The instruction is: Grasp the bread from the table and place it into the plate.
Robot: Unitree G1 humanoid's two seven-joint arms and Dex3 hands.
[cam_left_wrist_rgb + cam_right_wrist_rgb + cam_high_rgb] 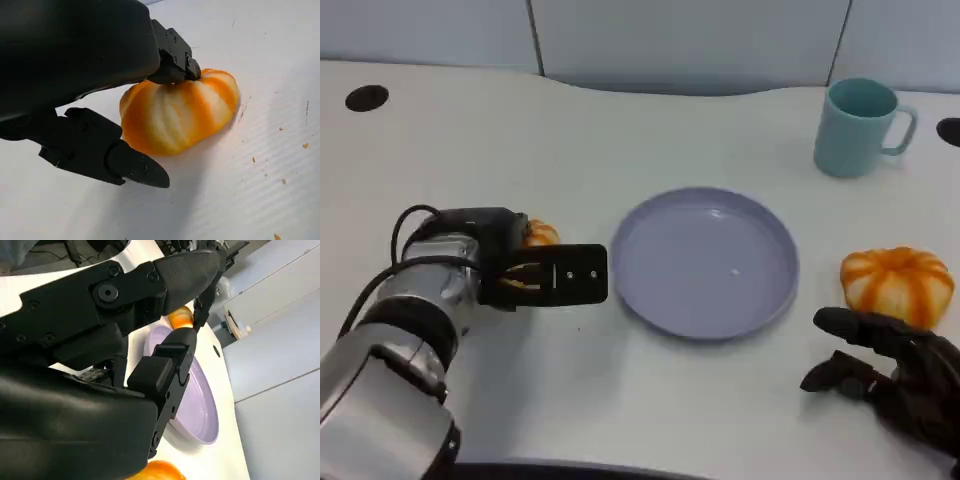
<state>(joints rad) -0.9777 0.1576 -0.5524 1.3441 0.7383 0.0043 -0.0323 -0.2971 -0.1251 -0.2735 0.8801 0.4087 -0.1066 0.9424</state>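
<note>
Left hand [535,272] sits low over the table [620,400] just left of the plate [705,262], fingers apart around the bread [180,117]: wrist view shows one finger [175,55] touching its top edge, another finger [107,155] hovering over the table just beside it, a sliver of gap still there, so not clamped yet, holding nothing. Bread is a small round orange-and-cream striped bun resting on the table, mostly hidden behind the hand in head view. Crumbs around it. Likely light, soft crust, squashes if pinched hard, a bit crumbly; best taken across its widest sides, low near the base, gentle squeeze, then a short carry right into the plate. Right hand [890,365] hovers low over the table near the front right, fingers loosely spread, holding nothing, just in front of a second striped bun [898,282] that sits right of the plate. Teal mug [858,127] stands at the back right, well apart from everything.
</note>
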